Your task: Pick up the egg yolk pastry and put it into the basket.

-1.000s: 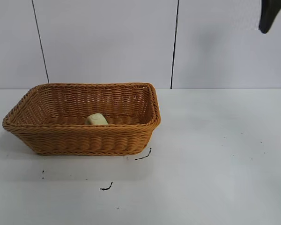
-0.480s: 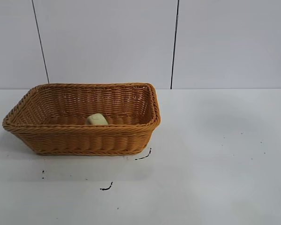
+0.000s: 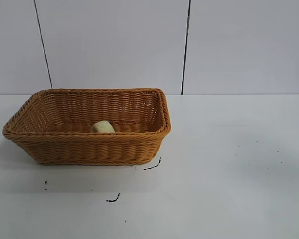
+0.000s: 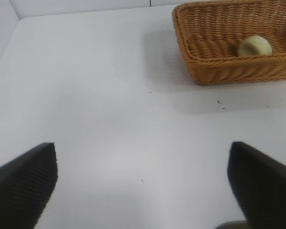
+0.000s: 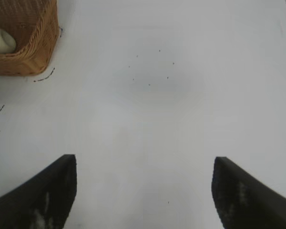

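Observation:
The pale yellow egg yolk pastry (image 3: 103, 127) lies inside the orange-brown wicker basket (image 3: 89, 149) at the table's left. It also shows in the left wrist view (image 4: 254, 46) within the basket (image 4: 229, 69), and in the right wrist view (image 5: 1, 41) within the basket (image 5: 40, 43). Neither arm shows in the exterior view. My left gripper (image 4: 143, 164) is open and empty, above bare table, far from the basket. My right gripper (image 5: 144, 177) is open and empty, above bare table to the basket's right.
The white table (image 3: 229, 169) bears small black marks near the basket's front (image 3: 152, 165) and a few specks at the right (image 3: 269, 154). A white panelled wall stands behind.
A dark part of the right arm at the top right corner of the exterior view has left the picture. The basket and pastry have not moved.

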Controlling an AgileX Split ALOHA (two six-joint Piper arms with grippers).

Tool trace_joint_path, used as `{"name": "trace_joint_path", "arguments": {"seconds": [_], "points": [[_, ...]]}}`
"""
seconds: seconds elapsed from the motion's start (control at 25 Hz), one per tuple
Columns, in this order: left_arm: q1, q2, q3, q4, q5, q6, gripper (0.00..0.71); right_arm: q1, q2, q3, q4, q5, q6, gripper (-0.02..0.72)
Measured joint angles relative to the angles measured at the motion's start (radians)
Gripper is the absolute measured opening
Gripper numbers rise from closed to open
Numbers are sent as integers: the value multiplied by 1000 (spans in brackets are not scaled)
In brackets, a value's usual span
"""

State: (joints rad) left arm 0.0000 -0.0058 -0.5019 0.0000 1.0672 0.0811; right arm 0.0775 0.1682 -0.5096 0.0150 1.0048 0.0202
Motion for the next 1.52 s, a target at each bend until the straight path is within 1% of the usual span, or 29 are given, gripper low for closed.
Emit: {"name": "trace_joint_path", "arguments": {"seconds": [0.2,0.44,0.76,1.52], "points": [[0,0,0,0,0,0,697,0,0,0,0,2,0,561],[0,0,0,0,0,0,697,-28,-16,0,0,6,0,561],[0,0,0,0,0,0,697,-28,-172,0,0,9,1,561],[0,0,0,0,0,0,697,-28,-172,0,0,11,1,561]]}}
